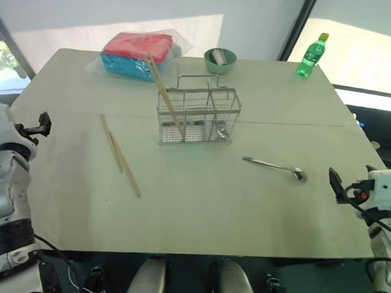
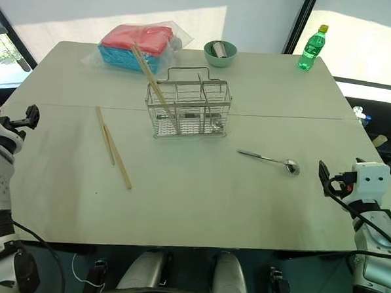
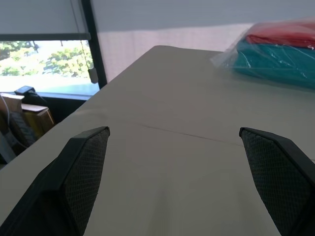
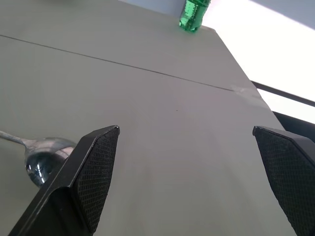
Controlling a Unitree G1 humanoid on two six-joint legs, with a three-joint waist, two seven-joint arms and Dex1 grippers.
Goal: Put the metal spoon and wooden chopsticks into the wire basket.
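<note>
Metal spoon [image 4: 42,160] just beside the right gripper [image 4: 189,182], fingers spread wide (nothing held), left gripper [image 3: 184,184] likewise agape, wooden chopsticks [image 1: 120,154] well apart.

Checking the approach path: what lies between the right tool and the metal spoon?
Nothing: bare table separates the right tool from the metal spoon, as the left eye view shows.

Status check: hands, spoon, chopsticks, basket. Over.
Left hand and right hand open, empty. Metal spoon and two chopsticks flat on table; some chopsticks already in wire basket. Nothing in the way.
</note>
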